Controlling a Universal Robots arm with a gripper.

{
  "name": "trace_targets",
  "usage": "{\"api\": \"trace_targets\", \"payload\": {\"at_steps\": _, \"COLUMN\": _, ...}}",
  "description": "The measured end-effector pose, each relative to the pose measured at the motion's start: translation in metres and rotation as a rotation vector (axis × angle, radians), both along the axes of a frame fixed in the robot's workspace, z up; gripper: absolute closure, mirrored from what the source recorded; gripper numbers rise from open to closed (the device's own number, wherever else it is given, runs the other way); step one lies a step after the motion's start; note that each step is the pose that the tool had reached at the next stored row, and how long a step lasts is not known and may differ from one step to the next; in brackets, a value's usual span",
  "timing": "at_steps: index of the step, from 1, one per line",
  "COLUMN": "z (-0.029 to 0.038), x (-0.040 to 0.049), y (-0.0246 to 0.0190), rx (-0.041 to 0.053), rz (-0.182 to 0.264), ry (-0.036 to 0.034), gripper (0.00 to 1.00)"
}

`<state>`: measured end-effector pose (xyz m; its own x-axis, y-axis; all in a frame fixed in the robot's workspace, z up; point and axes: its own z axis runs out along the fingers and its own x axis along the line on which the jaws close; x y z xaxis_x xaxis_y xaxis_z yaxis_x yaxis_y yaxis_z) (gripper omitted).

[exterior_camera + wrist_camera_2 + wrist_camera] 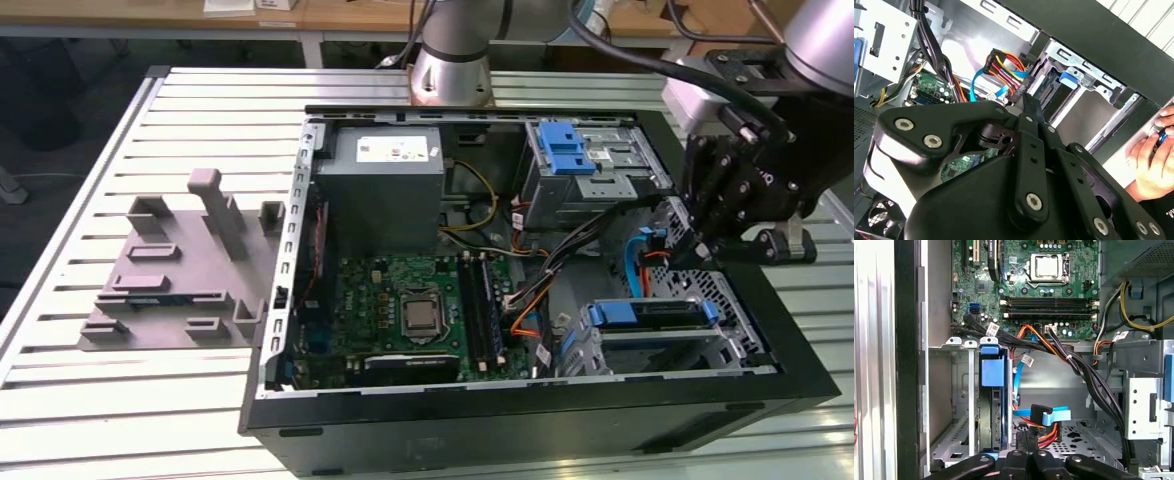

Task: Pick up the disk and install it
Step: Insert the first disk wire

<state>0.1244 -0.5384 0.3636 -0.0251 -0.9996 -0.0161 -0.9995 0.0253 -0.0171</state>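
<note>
Above the disk (647, 314), end effector (694, 250) closed, empty.

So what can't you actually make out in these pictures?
- The disk: in the first wrist view it stands edge-on in its metal cage, so its label face is hidden.
- A hand: in the second wrist view it is cut off by the picture's edge, and the blue thing it touches is too small to identify.
- The motherboard: in the second wrist view, the gripper body covers most of it.
</note>
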Motion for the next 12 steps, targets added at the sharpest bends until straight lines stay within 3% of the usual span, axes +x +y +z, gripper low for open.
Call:
{"api": "trace_targets", "payload": {"at_steps": 3, "z": 0.0, "x": 0.0, "y": 0.0042, "rx": -0.012, "rz": 0.0, "ry": 0.0, "gripper": 0.83}}
{"api": "trace_targets", "payload": {"at_steps": 4, "z": 0.0, "x": 0.0, "y": 0.0056, "rx": -0.0174, "rz": 0.0, "ry": 0.0, "gripper": 0.76}}
{"api": "trace_targets", "payload": {"at_steps": 7, "z": -0.0004, "x": 0.0, "y": 0.0075, "rx": -0.0284, "rz": 0.0, "ry": 0.0, "gripper": 0.75}}
{"api": "trace_targets", "payload": {"at_steps": 8, "z": -0.001, "x": 0.0, "y": 0.0075, "rx": -0.0312, "rz": 0.0, "ry": -0.0001, "gripper": 0.69}}
{"api": "trace_targets", "payload": {"at_steps": 12, "z": -0.0033, "x": 0.0, "y": 0.008, "rx": -0.0331, "rz": 0.0, "ry": -0.0002, "gripper": 0.69}}
